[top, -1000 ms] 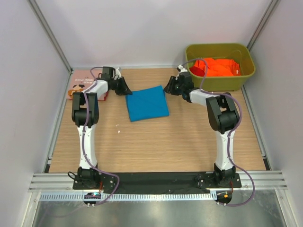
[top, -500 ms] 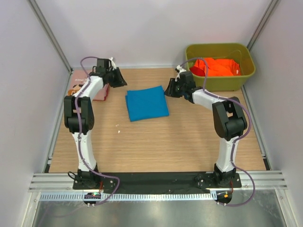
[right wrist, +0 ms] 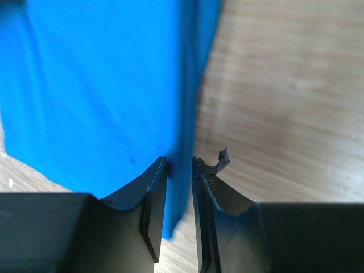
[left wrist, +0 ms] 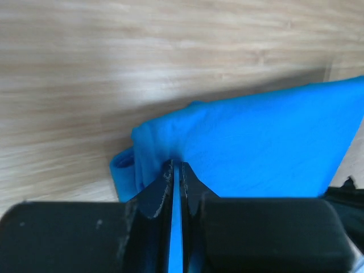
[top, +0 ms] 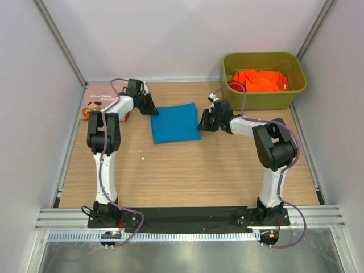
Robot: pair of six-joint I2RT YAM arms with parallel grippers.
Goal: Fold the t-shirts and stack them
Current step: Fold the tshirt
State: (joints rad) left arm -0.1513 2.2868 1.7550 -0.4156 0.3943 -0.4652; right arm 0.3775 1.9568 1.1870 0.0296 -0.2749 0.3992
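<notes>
The bright blue t-shirt point(top: 176, 122) lies folded on the table. My left gripper point(top: 152, 108) is at its back left corner. In the left wrist view the left gripper point(left wrist: 176, 168) is shut on a thin fold of the blue cloth point(left wrist: 256, 148). My right gripper point(top: 203, 121) is at the shirt's right edge. In the right wrist view the right gripper point(right wrist: 179, 164) is partly open at the blue edge point(right wrist: 96, 85). The pink printed t-shirt point(top: 98, 102) lies folded at the far left. Orange and red t-shirts point(top: 259, 80) lie in the bin.
The olive-green bin point(top: 296, 94) stands at the back right, close behind the right arm. A small white speck point(top: 143, 151) lies on the wooden table point(top: 187, 170). White walls and metal rails close in the left, back and right sides.
My left gripper swung out toward the pink shirt, then came back to the blue shirt's back left corner and closed on it. My right gripper moved nearer along the right edge.
</notes>
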